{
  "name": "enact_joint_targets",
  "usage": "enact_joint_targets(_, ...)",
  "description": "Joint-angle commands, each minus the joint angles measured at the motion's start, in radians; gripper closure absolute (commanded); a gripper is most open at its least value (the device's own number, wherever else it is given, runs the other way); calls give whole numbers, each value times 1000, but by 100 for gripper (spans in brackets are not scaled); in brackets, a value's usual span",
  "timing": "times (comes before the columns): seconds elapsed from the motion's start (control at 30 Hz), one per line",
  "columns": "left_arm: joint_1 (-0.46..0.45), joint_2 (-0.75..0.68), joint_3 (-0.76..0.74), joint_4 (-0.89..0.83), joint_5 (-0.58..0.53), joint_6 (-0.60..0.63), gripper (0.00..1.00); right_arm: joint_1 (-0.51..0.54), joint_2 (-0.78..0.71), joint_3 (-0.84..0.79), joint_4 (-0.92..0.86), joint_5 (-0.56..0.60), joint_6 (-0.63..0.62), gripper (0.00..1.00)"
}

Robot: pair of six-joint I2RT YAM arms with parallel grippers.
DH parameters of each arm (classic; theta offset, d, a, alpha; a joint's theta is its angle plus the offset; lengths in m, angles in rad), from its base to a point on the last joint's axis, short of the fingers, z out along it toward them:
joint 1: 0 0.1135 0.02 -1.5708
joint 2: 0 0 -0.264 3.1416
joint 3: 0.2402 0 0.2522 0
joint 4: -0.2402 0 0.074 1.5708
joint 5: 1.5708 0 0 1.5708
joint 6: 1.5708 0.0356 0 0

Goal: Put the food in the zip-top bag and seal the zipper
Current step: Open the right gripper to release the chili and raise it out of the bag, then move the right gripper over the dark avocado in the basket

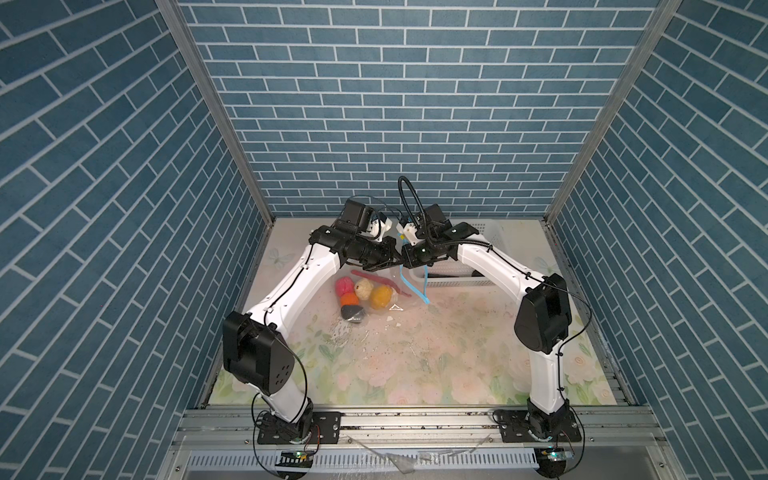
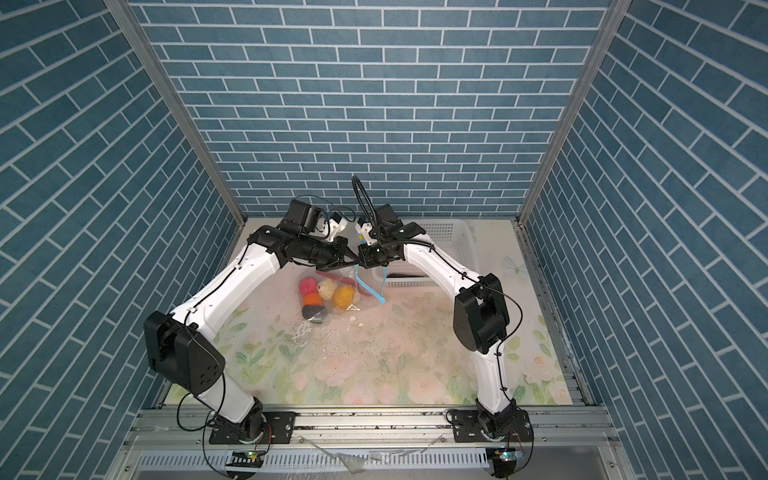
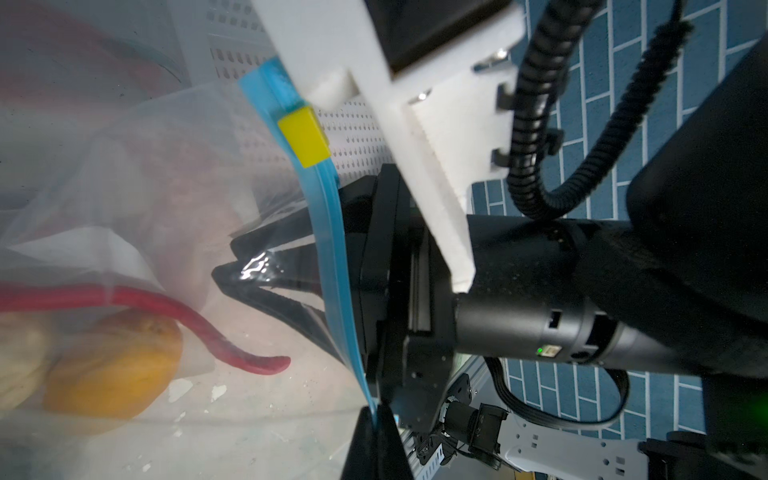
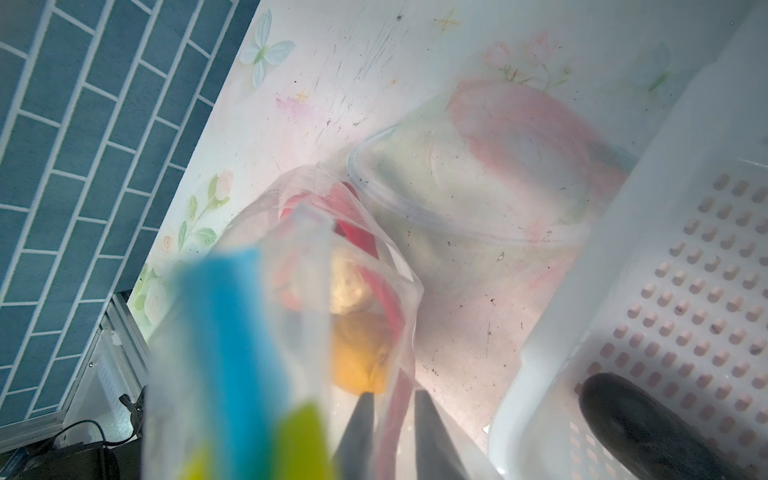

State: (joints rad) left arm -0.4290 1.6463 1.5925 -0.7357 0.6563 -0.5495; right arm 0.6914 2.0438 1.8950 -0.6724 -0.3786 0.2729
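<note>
The clear zip-top bag (image 1: pixel 392 305) hangs between both arms at the back middle, its lower part on the table. Inside lie a pink ball (image 1: pixel 343 285), cream lump (image 1: pixel 363 288), orange ball (image 1: pixel 349 298), yellow-orange fruit (image 1: pixel 380 298), black lump (image 1: pixel 353 312) and red chilli (image 3: pixel 232 345). My left gripper (image 3: pixel 376 409) is shut on the blue zipper (image 3: pixel 332 232), below its yellow tab (image 3: pixel 303 141). The right gripper (image 4: pixel 392 399) has its jaws slightly apart, with bag film between them. A dark aubergine (image 4: pixel 640 424) lies in the basket.
A white perforated basket (image 1: pixel 457 282) stands at the back right, close behind the right gripper. A clear lidded container (image 4: pixel 478 199) with pinkish contents lies beside it. White scraps (image 1: pixel 392 322) dot the floral table in front of the bag.
</note>
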Motion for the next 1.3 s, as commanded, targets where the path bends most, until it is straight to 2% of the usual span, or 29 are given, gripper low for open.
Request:
enact_joint_targets(0.0, -5, -19, -9, 10, 9, 7, 100, 21, -15, -26, 9, -37, 15, 79)
enact_joint_targets(0.27, -5, -20, -9, 4, 3, 13, 100, 20, -146, -76, -18, 10, -3, 77)
enact_joint_targets(0.53, 0, -23, -9, -2, 2, 23, 100, 4, -262, -85, -166, 183, -90, 71)
enact_joint_targets(0.73, 0, -28, -17, 1, 3, 26, 100, -74, -312, -84, -279, 332, -137, 65)
enact_joint_targets(0.97, 1, -32, -27, 6, 8, 23, 100, -199, -314, -121, -315, 461, -160, 57)
enact_joint_targets(1.1, 1, -33, -29, 7, 9, 26, 100, -268, -249, -104, -368, 509, -152, 51)
enact_joint_targets(1.27, 1, -29, -26, 6, 14, 27, 100, -302, -170, -60, -413, 535, -157, 45)
